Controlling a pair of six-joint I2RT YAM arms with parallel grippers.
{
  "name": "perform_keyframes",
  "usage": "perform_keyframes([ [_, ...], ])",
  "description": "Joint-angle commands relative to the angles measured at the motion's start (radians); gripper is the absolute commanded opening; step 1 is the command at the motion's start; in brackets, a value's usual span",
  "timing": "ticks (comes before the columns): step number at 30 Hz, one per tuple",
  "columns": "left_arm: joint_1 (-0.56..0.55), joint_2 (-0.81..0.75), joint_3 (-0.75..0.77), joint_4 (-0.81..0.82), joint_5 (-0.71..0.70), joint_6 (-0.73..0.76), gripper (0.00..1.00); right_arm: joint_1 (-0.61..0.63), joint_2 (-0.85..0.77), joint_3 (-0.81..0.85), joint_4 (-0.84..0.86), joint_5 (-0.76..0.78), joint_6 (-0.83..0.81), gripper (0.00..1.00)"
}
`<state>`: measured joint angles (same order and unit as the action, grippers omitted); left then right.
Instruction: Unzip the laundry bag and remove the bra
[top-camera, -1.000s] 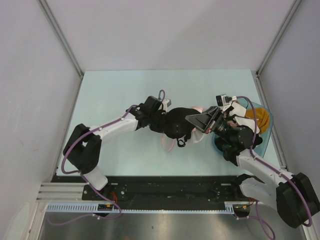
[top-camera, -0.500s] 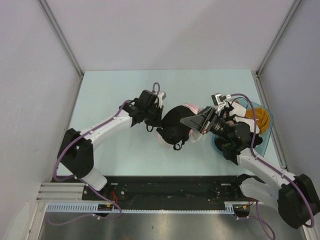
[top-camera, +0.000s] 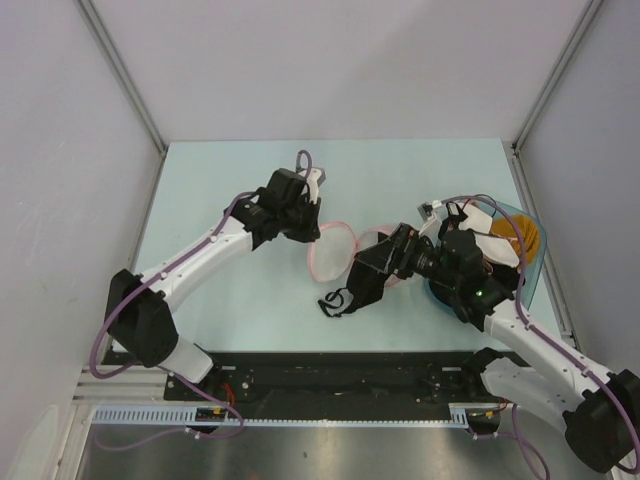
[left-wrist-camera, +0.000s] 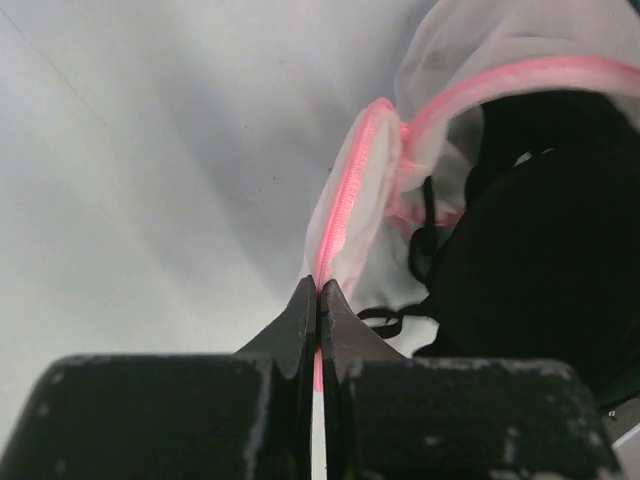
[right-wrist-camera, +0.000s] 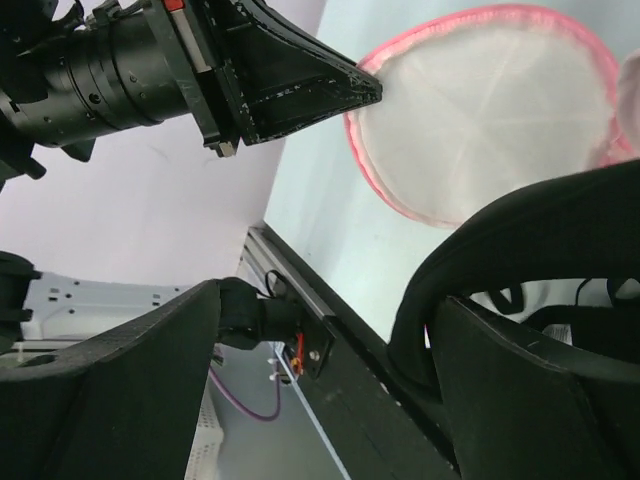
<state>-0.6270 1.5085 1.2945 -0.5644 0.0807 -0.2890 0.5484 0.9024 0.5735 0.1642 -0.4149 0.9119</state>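
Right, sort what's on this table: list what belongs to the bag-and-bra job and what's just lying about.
For the job:
- laundry bag, unzipped, pink rim pinched in the left pincer
- black bra, by the open right pincer

Lying about:
- teal basin
- orange cloth inside it

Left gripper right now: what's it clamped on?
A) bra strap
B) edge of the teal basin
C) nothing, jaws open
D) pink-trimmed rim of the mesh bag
D: in the left wrist view the left gripper is pinched shut on the pink rim of the laundry bag, while the black bra lies beside it, outside that grip.
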Motion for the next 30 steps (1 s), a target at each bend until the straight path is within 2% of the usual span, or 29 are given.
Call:
perform_keyframes([
  [1,-0.002,-0.013,-0.038,0.003,0.007,-0.006,0.00,0.012,-0.057,0.066,-0.147,0.005,-0.068,0.86],
  [8,-0.002,-0.008,-0.049,0.015,0.025,-0.004,0.00,0.064,-0.077,0.072,-0.308,0.198,-0.105,0.82],
  [9,-0.002,-0.008,-0.049,0.015,0.025,-0.003,0.01,0.074,-0.070,0.071,-0.325,0.218,-0.107,0.78],
  [10,-0.002,-0.010,-0.047,0.015,0.025,-0.002,0.00,0.091,-0.054,0.071,-0.331,0.240,-0.107,0.70],
  [11,-0.002,-0.010,-0.047,0.017,0.028,-0.001,0.00,0.096,-0.045,0.071,-0.333,0.276,-0.104,0.56],
  [12,-0.002,-0.010,-0.047,0.017,0.028,-0.001,0.01,0.102,-0.037,0.071,-0.339,0.293,-0.099,0.17],
  [13,-0.002,-0.013,-0.049,0.020,0.028,0.001,0.01,0.108,-0.028,0.071,-0.339,0.306,-0.094,0.00],
  [18,-0.002,-0.019,-0.061,0.018,0.011,0.005,0.00,0.120,-0.074,0.092,-0.299,0.300,-0.085,0.00],
  [22,0.000,-0.013,-0.060,0.006,-0.025,0.011,0.00,0.143,-0.126,0.268,-0.330,0.280,-0.142,0.00],
  [26,-0.002,-0.022,-0.063,-0.005,-0.048,0.024,0.00,0.176,-0.212,0.371,-0.241,0.283,-0.200,0.00],
  [30,0.000,-0.025,-0.078,-0.005,-0.045,0.030,0.00,0.176,-0.237,0.462,-0.239,0.393,-0.240,0.00],
])
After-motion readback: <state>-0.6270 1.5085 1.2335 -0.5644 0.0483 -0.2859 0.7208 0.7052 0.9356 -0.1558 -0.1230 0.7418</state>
